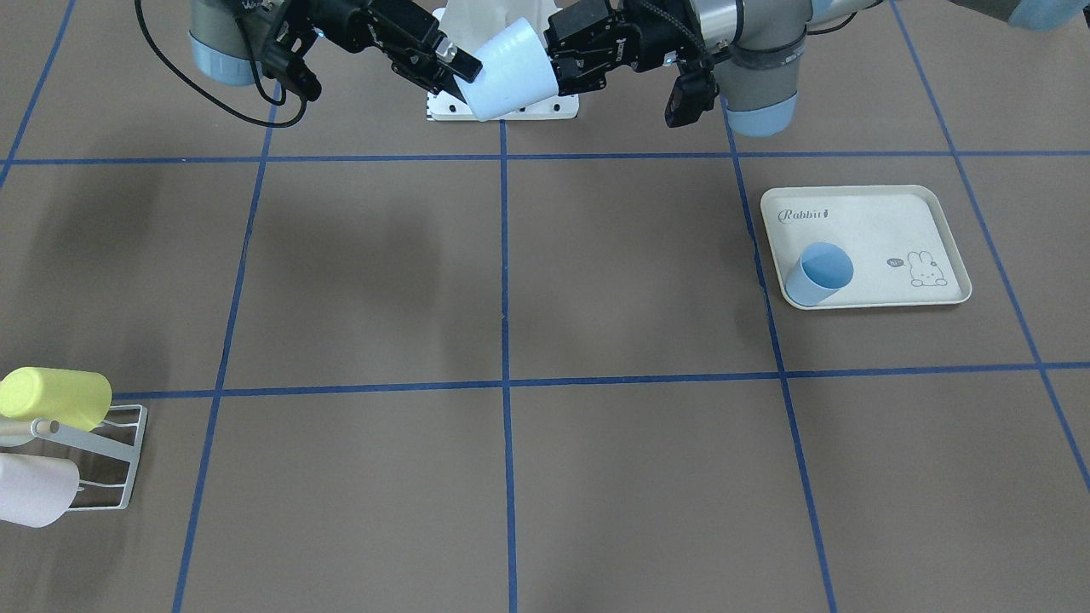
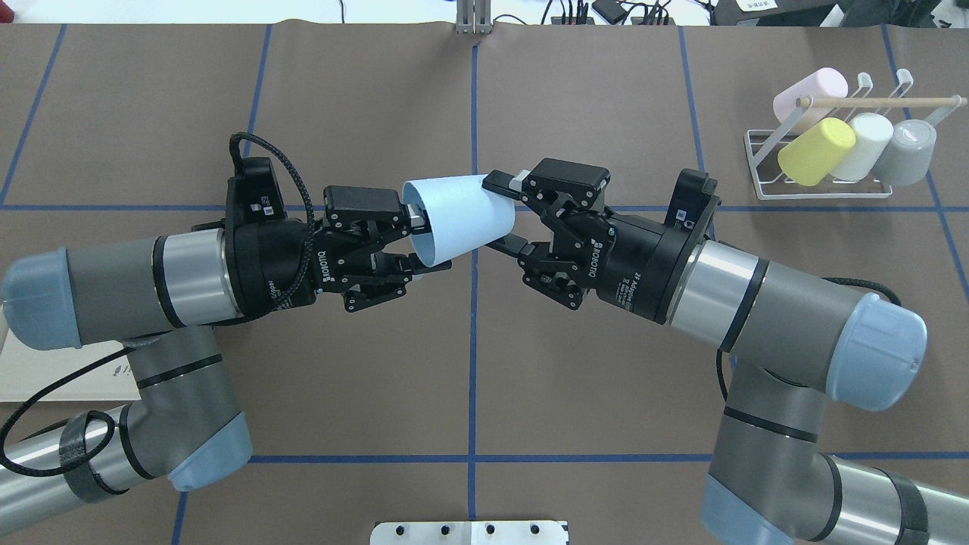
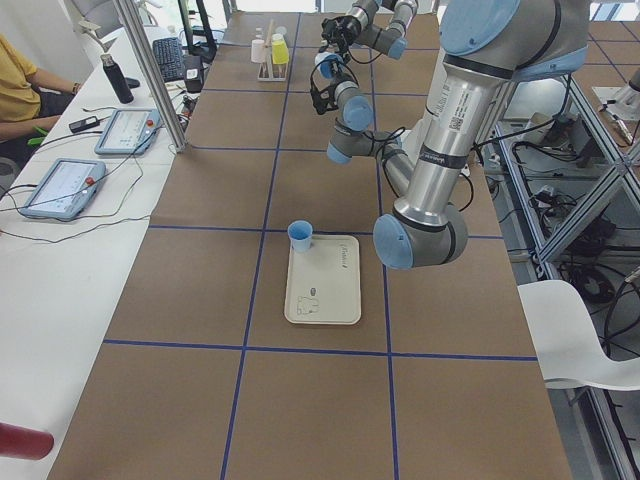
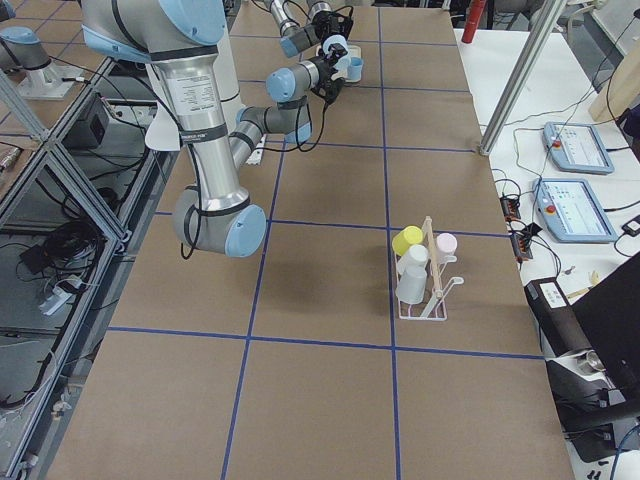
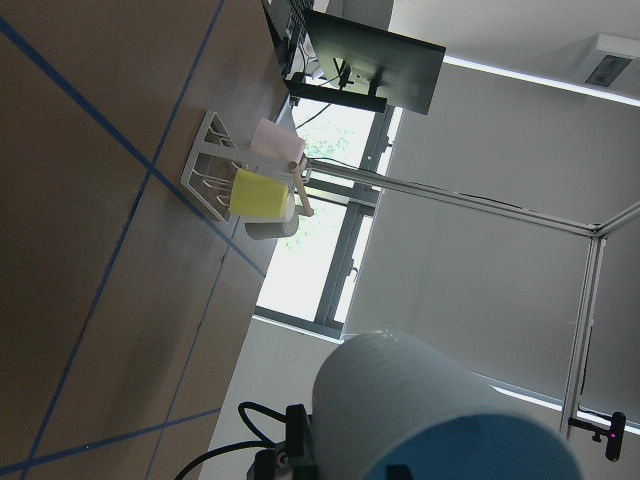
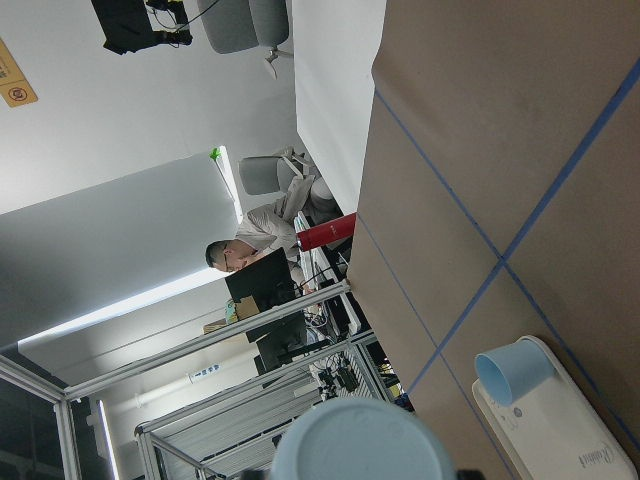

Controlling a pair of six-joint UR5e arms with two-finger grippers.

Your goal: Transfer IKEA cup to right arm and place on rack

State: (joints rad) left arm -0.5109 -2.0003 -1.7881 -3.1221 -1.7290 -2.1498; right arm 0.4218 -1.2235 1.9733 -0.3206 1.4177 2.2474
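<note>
Tray [image 1: 869,221] sits on the robot's-left half of the tabletop [image 2: 606,91], with a spare blue cup [image 1: 819,272] in its corner.

Left gripper [image 2: 424,242]: one finger is in the mouth and one outside under the rim, part spread. Can't tell if it's pinching the wall or just standing by.

IKEA cup [image 2: 465,216] is in the air between the two grippers, lying sideways above the mid-length of the tabletop, toward the robot-side edge. The mouth faces the left arm.

Right gripper [image 2: 492,211]: jaws are set wide across the closed end with both fingers against the wall. That reads as a grip.

My read on handling:
- The cup looks like light, stiff plastic, so weight isn't an issue.
- The wall is smooth and tapered, so the likely failure is squirting out toward the narrow end.
- I'd seat the pads further up the wall instead of at the very tip.
- The rim looks thin and may flex if squeezed there.
- Holding the closed end leaves the mouth free for a prong.

Rack [image 2: 755,168] stands at the far right corner, well apart from the cup. Racked cups [image 2: 816,151] already crowd it, and I can't make out a free prong.
</note>
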